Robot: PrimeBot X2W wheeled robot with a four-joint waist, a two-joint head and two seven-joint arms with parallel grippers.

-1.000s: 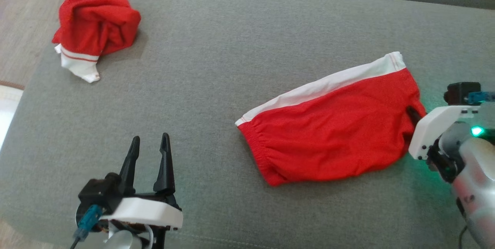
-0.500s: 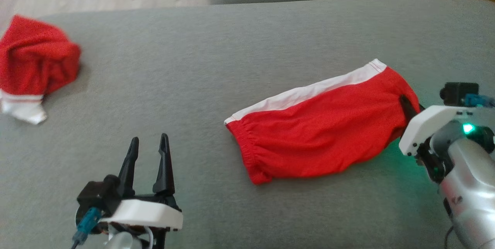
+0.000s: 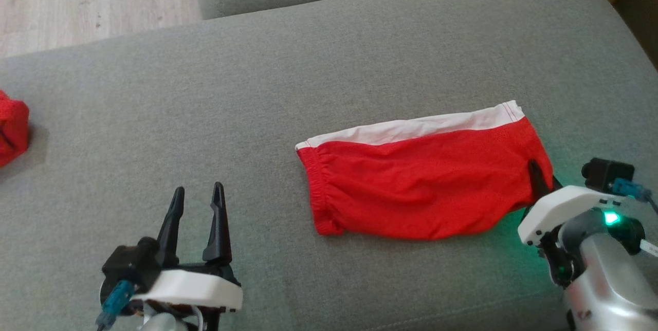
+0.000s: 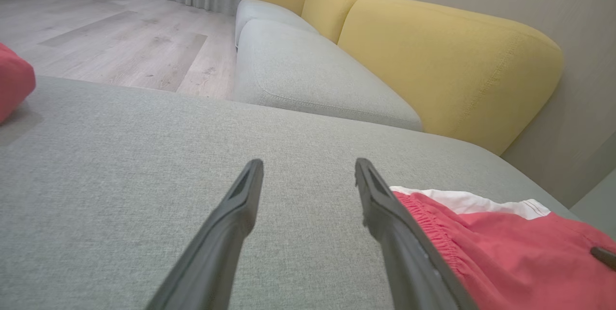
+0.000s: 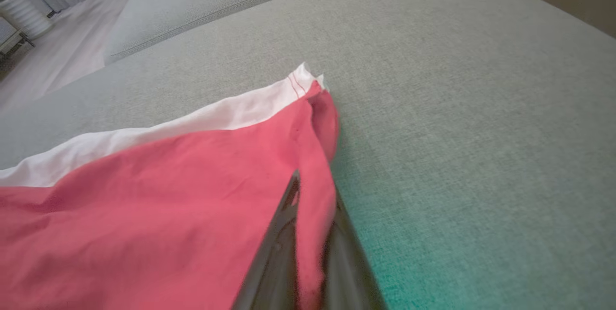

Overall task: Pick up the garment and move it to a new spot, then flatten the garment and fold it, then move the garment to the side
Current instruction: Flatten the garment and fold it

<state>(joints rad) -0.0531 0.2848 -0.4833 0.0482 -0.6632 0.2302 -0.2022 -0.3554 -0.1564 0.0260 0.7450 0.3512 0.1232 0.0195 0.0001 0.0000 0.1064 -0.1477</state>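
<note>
Garment (image 3: 11, 133), red cloth (image 3: 421, 187) on cushion (image 3: 308, 63)

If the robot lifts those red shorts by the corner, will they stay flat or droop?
Probably droop: the red shorts bunch softly between the right gripper's fingers. Likely light too, lying thin and flat on the sofa.

Red shorts (image 3: 421, 187) with a white side band lie flat on a grey sofa cushion (image 3: 360, 53), gathered waistband to the left. The right gripper (image 3: 534, 174) is pinched closed on their right edge. The left gripper (image 3: 199, 188) hovers with fingers spread over bare cushion, and a bunched red garment (image 3: 10, 128) sits at the far left.
</note>
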